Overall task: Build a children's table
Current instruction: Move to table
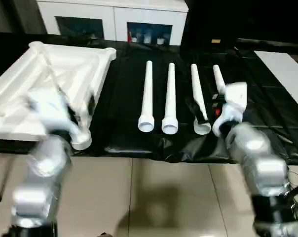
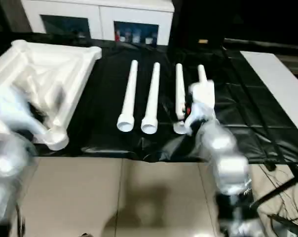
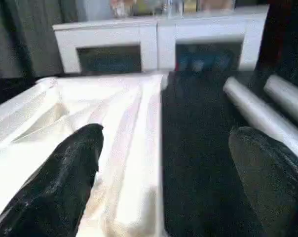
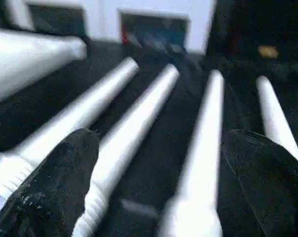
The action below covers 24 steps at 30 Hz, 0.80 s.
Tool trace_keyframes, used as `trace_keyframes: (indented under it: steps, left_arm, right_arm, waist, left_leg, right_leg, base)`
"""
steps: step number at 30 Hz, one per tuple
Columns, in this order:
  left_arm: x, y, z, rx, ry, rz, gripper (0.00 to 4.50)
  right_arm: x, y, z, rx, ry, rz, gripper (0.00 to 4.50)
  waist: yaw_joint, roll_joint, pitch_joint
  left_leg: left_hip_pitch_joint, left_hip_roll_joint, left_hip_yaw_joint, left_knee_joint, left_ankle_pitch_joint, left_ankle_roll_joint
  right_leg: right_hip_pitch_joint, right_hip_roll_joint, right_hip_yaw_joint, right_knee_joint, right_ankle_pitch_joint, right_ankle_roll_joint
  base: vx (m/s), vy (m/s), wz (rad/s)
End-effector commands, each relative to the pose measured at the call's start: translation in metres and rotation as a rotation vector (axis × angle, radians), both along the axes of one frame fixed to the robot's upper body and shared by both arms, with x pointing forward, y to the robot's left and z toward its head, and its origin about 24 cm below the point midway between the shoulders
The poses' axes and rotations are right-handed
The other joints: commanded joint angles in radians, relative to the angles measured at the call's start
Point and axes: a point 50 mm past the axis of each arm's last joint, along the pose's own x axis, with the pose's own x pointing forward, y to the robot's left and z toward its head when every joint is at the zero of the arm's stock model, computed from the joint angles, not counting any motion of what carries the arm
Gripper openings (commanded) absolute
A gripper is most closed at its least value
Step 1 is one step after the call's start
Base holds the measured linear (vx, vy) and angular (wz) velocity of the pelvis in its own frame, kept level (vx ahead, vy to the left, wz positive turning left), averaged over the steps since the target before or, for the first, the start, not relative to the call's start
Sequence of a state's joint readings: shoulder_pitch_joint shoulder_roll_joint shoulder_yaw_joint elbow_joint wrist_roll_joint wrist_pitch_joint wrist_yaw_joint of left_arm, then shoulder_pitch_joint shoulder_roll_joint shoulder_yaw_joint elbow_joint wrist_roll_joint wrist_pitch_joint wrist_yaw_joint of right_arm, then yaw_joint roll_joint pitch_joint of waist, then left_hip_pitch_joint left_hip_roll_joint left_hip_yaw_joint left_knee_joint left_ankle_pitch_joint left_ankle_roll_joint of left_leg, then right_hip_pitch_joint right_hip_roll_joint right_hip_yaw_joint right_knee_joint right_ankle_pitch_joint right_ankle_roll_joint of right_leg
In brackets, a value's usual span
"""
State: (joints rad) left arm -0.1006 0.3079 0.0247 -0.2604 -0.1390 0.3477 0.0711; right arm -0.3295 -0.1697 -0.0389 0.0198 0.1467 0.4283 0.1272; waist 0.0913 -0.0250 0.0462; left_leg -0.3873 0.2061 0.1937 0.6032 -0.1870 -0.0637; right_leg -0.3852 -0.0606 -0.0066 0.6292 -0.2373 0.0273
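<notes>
Step in hand: reaching in to start the assembly; no leg is fitted yet, and all four lie loose on the black-covered table (image 1: 139, 148).
Tabletop: the white tabletop (image 1: 50, 84) lies ribbed side up at the table's left end, its nearest corner socket (image 1: 81, 140) close to the front edge.
Legs: four tapered white legs lie side by side in the middle of the table, thick threaded ends toward the front edge: first leg (image 1: 147, 96), second leg (image 1: 169, 98), third leg (image 1: 199, 98), fourth leg (image 1: 217, 79).
Left gripper: the left gripper (image 3: 164, 177) hovers over the tabletop's right rim, fingers spread wide with nothing between them.
Right gripper: the right gripper (image 4: 159, 182) is wide apart and empty, poised above the thick ends of the legs, with the third leg (image 4: 201, 148) between its fingers in the wrist view.
Background: a white cabinet (image 1: 114, 19) with glass doors stands behind the table's far edge.
Next move, as I judge it: lower the right gripper around the third leg near its thick end and close firmly; the left should steady the tabletop beside a socket.
Care needed: the tube is round and smooth, so an off-centre grasp could let it roll against its neighbours.
</notes>
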Motion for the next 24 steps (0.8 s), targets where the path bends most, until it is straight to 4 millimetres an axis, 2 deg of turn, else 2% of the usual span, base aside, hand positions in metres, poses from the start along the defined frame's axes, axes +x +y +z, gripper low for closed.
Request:
trace_keyframes:
  steps: [1, 2, 3, 4, 5, 6, 7, 8, 9, 10, 11, 12, 13, 14, 15, 16, 17, 18, 19, 20, 21, 22, 23, 24]
  left_arm:
    - [-0.003, 0.007, -0.009, 0.006, 0.027, 0.042, 4.5]
    - [-0.005, 0.009, -0.012, 0.007, 0.035, 0.042, 4.5]
    - [-0.006, 0.01, -0.014, 0.013, 0.038, 0.039, 4.5]
    - [-0.007, 0.011, -0.016, 0.017, 0.046, 0.038, 4.5]
    - [-0.008, 0.012, -0.018, 0.028, 0.056, 0.033, 4.5]
    - [-0.009, 0.012, -0.02, 0.031, 0.062, 0.034, 4.5]
    - [-0.009, 0.012, -0.021, 0.031, 0.063, 0.042, 4.5]
    - [-0.009, 0.013, -0.022, 0.031, 0.062, 0.049, 4.5]
    - [-0.009, 0.014, -0.021, 0.032, 0.057, 0.066, 4.5]
    - [-0.007, 0.013, -0.021, 0.042, 0.054, 0.072, 4.5]
    - [-0.006, 0.012, -0.02, 0.05, 0.051, 0.074, 4.5]
    - [-0.005, 0.011, -0.02, 0.052, 0.049, 0.071, 4.5]
    - [-0.005, 0.01, -0.02, 0.052, 0.048, 0.068, 4.5]
    - [-0.004, 0.009, -0.019, 0.056, 0.046, 0.065, 4.5]
    - [-0.004, 0.008, -0.019, 0.061, 0.044, 0.062, 4.5]
    - [-0.004, 0.008, -0.019, 0.061, 0.044, 0.062, 4.5]
    - [-0.005, 0.008, -0.019, 0.071, 0.044, 0.075, 4.5]
    - [-0.005, 0.008, -0.019, 0.075, 0.044, 0.08, 4.5]
    - [-0.006, 0.008, -0.018, 0.076, 0.043, 0.081, 4.5]
    - [-0.006, 0.008, -0.018, 0.082, 0.042, 0.095, 4.5]
    - [-0.006, 0.008, -0.018, 0.082, 0.042, 0.095, 4.5]
    - [-0.006, 0.008, -0.015, 0.129, 0.027, 0.114, 4.5]
    - [-0.005, 0.007, -0.015, 0.142, 0.028, 0.117, 4.5]
    - [-0.004, 0.004, -0.014, 0.134, 0.024, 0.111, 4.5]
  right_arm:
    - [-0.001, -0.003, 0.0, 0.0, -0.023, -0.033, 4.41]
    - [-0.002, -0.002, -0.001, 0.005, -0.027, -0.019, 4.41]
    - [-0.003, -0.001, -0.001, 0.009, -0.028, -0.008, 4.41]
    - [-0.003, -0.001, -0.003, 0.008, -0.024, -0.004, 4.41]
    - [-0.003, -0.002, -0.004, 0.016, -0.017, -0.011, 4.41]
    - [-0.003, -0.003, -0.005, 0.019, -0.013, -0.025, 4.41]
    - [-0.003, -0.003, -0.006, 0.018, -0.011, -0.034, 4.41]
    - [-0.003, -0.004, -0.006, 0.017, -0.011, -0.041, 4.41]
    - [-0.003, -0.004, -0.007, 0.02, -0.011, -0.046, 4.41]
    - [-0.003, -0.004, -0.007, 0.015, -0.009, -0.049, 4.41]
    - [-0.003, -0.004, -0.008, 0.012, -0.008, -0.052, 4.41]
    - [-0.002, -0.005, -0.01, 0.003, -0.001, -0.053, 4.41]
    - [-0.002, -0.004, -0.011, -0.004, 0.003, -0.052, 4.41]
    - [-0.001, -0.004, -0.01, -0.006, -0.001, -0.044, 4.41]
    - [-0.001, -0.001, -0.009, 0.007, -0.003, -0.021, 4.41]
    - [-0.001, -0.001, -0.009, 0.007, -0.003, -0.021, 4.41]
    - [0.001, 0.003, -0.005, -0.06, -0.019, 0.01, 4.41]
    - [0.002, 0.005, -0.003, -0.097, -0.031, 0.02, 4.41]
    - [0.002, 0.006, -0.001, -0.136, -0.046, 0.033, 4.41]
    - [0.004, 0.011, 0.002, -0.234, -0.079, 0.049, 4.41]
    - [0.004, 0.011, 0.002, -0.234, -0.079, 0.049, 4.41]
    - [0.006, 0.011, -0.001, -0.142, -0.023, 0.055, 4.41]
    - [0.006, 0.01, -0.002, -0.107, -0.013, 0.05, 4.41]
    - [0.006, 0.004, -0.004, -0.027, 0.007, 0.01, 4.41]
  waist:
    - [0.024, 0.002, -0.063]
    - [0.046, -0.004, -0.051]
    - [0.044, -0.011, -0.042]
    - [0.052, 0.001, -0.043]
    - [0.034, 0.019, -0.046]
    - [0.013, 0.025, -0.048]
    - [-0.025, 0.037, -0.05]
    - [-0.038, 0.045, -0.044]
    - [-0.038, 0.037, -0.041]
    - [-0.04, 0.022, -0.034]
    - [-0.039, -0.003, -0.029]
    - [0.007, -0.028, -0.038]
    - [0.006, -0.027, -0.042]
    - [-0.007, -0.006, -0.04]
    - [-0.02, -0.009, -0.04]
    - [-0.039, 0.005, -0.042]
    - [-0.073, 0.025, -0.041]
    - [-0.106, 0.048, -0.052]
    - [-0.135, 0.052, -0.054]
    - [-0.121, 0.054, -0.053]
    - [-0.115, 0.048, -0.052]
    - [-0.099, 0.031, -0.057]
    - [-0.092, 0.012, -0.068]
    - [-0.044, -0.019, -0.057]
  left_leg:
    - [0.012, 0.004, -0.011, 0.023, -0.181, 0.104]
    - [0.002, -0.002, -0.029, 0.066, -0.248, 0.037]
    - [-0.012, -0.005, -0.047, 0.07, -0.247, 0.018]
    - [0.003, -0.015, -0.059, 0.052, -0.232, 0.005]
    - [0.061, -0.021, -0.032, -0.008, -0.227, 0.03]
    - [0.11, -0.02, -0.014, -0.038, -0.239, 0.063]
    - [0.151, -0.003, 0.011, -0.068, -0.264, 0.142]
    - [0.103, 0.034, 0.044, -0.116, -0.298, 0.176]
    - [0.099, 0.052, 0.07, -0.122, -0.319, 0.161]
    - [0.108, 0.07, 0.114, -0.123, -0.375, 0.096]
    - [0.132, 0.029, 0.151, -0.064, -0.481, -0.014]
    - [0.099, -0.01, 0.035, 0.136, -0.506, 0.012]
    - [0.018, -0.012, -0.047, 0.161, -0.423, 0.028]
    - [-0.034, 0.001, -0.149, 0.176, -0.263, 0.037]
    - [-0.029, -0.006, -0.166, 0.166, -0.24, 0.031]
    - [-0.019, -0.055, -0.152, 0.065, -0.156, 0.068]
    - [0.011, -0.084, -0.126, -0.04, -0.075, 0.217]
    - [0.064, -0.081, -0.134, -0.051, -0.035, 0.314]
    - [0.089, -0.066, -0.17, -0.065, 0.149, 0.502]
    - [0.104, -0.035, -0.178, -0.045, 0.339, 0.618]
    - [0.104, -0.018, -0.178, -0.04, 0.403, 0.632]
    - [0.097, 0.007, -0.179, -0.045, 0.399, 0.597]
    - [0.101, 0.024, -0.186, -0.033, 0.353, 0.534]
    - [0.022, 0.014, -0.157, 0.014, 0.094, 0.246]
  right_leg:
    - [0.047, -0.156, 0.154, -0.122, -0.01, -0.153]
    - [0.062, -0.167, 0.234, -0.149, -0.179, -0.175]
    - [0.07, -0.16, 0.248, -0.154, -0.25, -0.182]
    - [0.057, -0.11, 0.261, -0.152, -0.314, -0.169]
    - [-0.002, -0.005, 0.213, -0.123, -0.292, -0.116]
    - [-0.05, 0.042, 0.161, -0.093, -0.269, -0.078]
    - [-0.103, 0.063, 0.051, -0.013, -0.23, -0.063]
    - [-0.083, 0.026, -0.03, 0.054, -0.179, -0.075]
    - [-0.079, 0.006, -0.058, 0.062, -0.15, -0.089]
    - [-0.075, -0.034, -0.085, 0.052, -0.119, -0.125]
    - [-0.094, -0.074, -0.031, -0.059, -0.267, -0.168]
    - [-0.021, -0.284, 0.197, -0.201, -0.496, -0.183]
    - [0.06, -0.331, 0.244, -0.19, -0.548, -0.211]
    - [0.096, -0.373, 0.179, -0.193, -0.637, -0.245]
    - [0.083, -0.34, 0.148, -0.192, -0.627, -0.259]
    - [0.061, -0.197, 0.061, -0.161, -0.558, -0.258]
    - [0.002, -0.044, -0.031, -0.09, -0.462, -0.181]
    - [-0.038, 0.013, -0.067, -0.032, -0.368, -0.159]
    - [-0.073, 0.035, -0.096, 0.097, -0.18, -0.114]
    - [-0.107, 0.014, -0.099, 0.118, -0.122, -0.077]
    - [-0.112, 0.006, -0.097, 0.116, -0.102, -0.066]
    - [-0.09, -0.019, -0.077, 0.084, -0.066, -0.064]
    - [-0.075, -0.052, -0.044, 0.048, -0.031, -0.083]
    - [0.018, -0.21, 0.071, -0.039, 0.094, -0.231]
  base:
    - [-0.032, 0.122, -0.23]
    - [-0.032, 0.122, -0.23]
    - [-0.033, 0.201, -0.56]
    - [-0.055, 0.252, -0.57]
    - [-0.055, 0.252, -0.57]
    - [-0.084, 0.264, -0.46]
    - [-0.085, 0.273, -0.55]
    - [-0.085, 0.273, -0.55]
    - [-0.062, 0.246, -0.56]
    - [-0.057, 0.192, -0.42]
    - [-0.057, 0.192, -0.42]
    - [-0.002, 0.239, -0.38]
    - [0.035, 0.32, -0.64]
    - [0.035, 0.32, -0.64]
    - [-0.018, 0.36, -0.61]
    - [-0.054, 0.33, -0.17]
    - [-0.054, 0.33, -0.17]
    - [-0.036, 0.3, 0.08]
    - [-0.031, 0.288, 0.06]
    - [-0.031, 0.288, 0.06]
    - [-0.051, 0.236, -0.07]
    - [-0.067, 0.199, -0.07]
    - [-0.067, 0.199, -0.07]
    - [-0.088, 0.176, 0.04]
